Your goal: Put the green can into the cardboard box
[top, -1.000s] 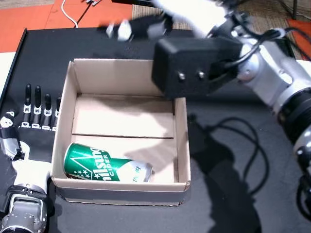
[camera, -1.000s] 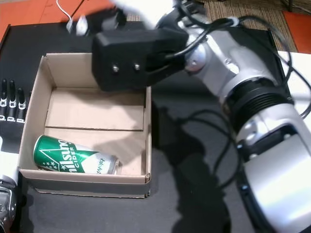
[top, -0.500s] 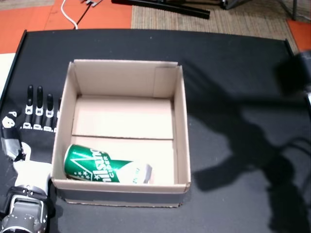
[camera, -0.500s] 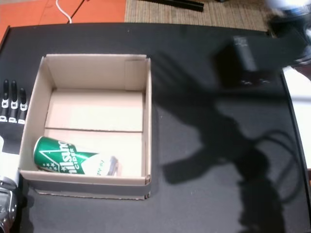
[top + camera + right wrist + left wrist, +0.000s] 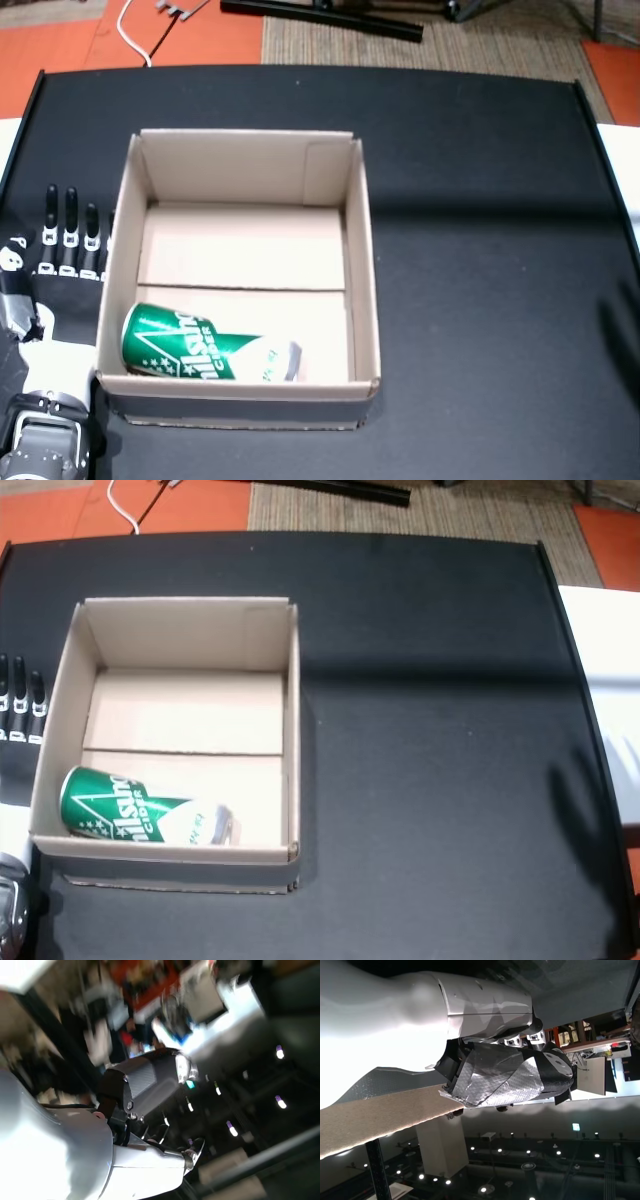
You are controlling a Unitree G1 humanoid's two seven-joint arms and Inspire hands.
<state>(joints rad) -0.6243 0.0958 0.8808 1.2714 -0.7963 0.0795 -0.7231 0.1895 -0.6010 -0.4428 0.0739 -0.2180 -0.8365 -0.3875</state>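
The green can (image 5: 190, 352) (image 5: 130, 818) lies on its side in the near left corner of the open cardboard box (image 5: 361, 250) (image 5: 292, 730), in both head views. My left hand (image 5: 55, 290) (image 5: 15, 725) is held just above the black table just left of the box, open, fingers straight and pointing away. In the left wrist view the left hand (image 5: 510, 1075) shows against the ceiling, with the box wall beside it. My right hand (image 5: 145, 1090) shows only in the blurred right wrist view, up in the air, fingers apart and holding nothing.
The black table (image 5: 480, 250) stretches right of the box, with a faint shadow near its right edge. A white surface (image 5: 600, 680) borders the table on the right. Orange floor, a rug and a white cable (image 5: 130, 35) lie beyond the far edge.
My right arm, which was over the box's far right corner, has swung off to the right and left both head views. The can and my left hand stayed in place.
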